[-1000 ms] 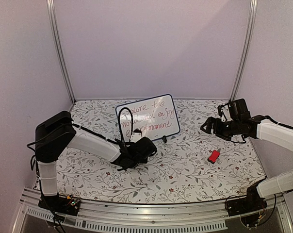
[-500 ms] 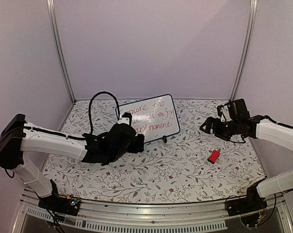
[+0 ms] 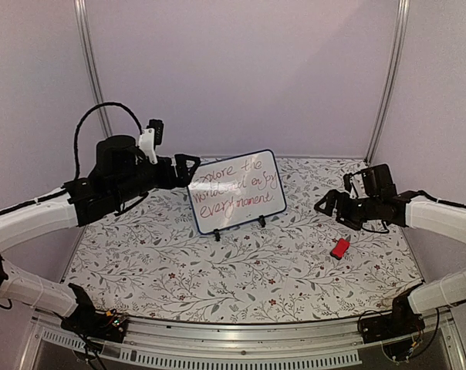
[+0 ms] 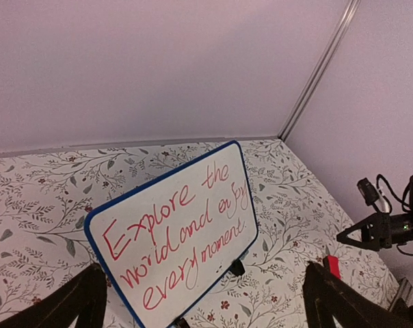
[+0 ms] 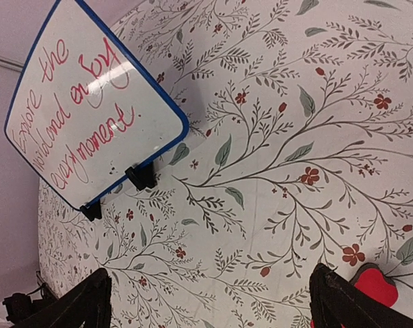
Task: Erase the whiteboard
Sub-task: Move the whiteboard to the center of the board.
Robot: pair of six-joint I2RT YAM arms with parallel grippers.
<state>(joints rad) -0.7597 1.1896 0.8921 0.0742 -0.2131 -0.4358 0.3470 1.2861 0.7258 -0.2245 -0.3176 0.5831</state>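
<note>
The whiteboard (image 3: 237,190) stands tilted on small black feet at the middle back of the table, with a blue frame and red handwriting across it. It also stands in the middle of the left wrist view (image 4: 172,236) and fills the upper left of the right wrist view (image 5: 83,109). My left gripper (image 3: 188,164) hangs raised beside the board's upper left corner, open and holding nothing (image 4: 210,309). My right gripper (image 3: 325,204) hovers open to the right of the board, jaws wide over bare cloth (image 5: 213,307). A small red eraser block (image 3: 340,248) lies on the table just below the right gripper.
A floral patterned cloth (image 3: 256,270) covers the table. Plain walls with metal corner posts (image 3: 94,77) close off the back and sides. The red eraser also shows by the right finger in both wrist views (image 4: 331,265) (image 5: 374,283).
My left arm has risen from low on the table in front of the board to up at its left corner, and its jaws have opened. The right arm has barely shifted.
</note>
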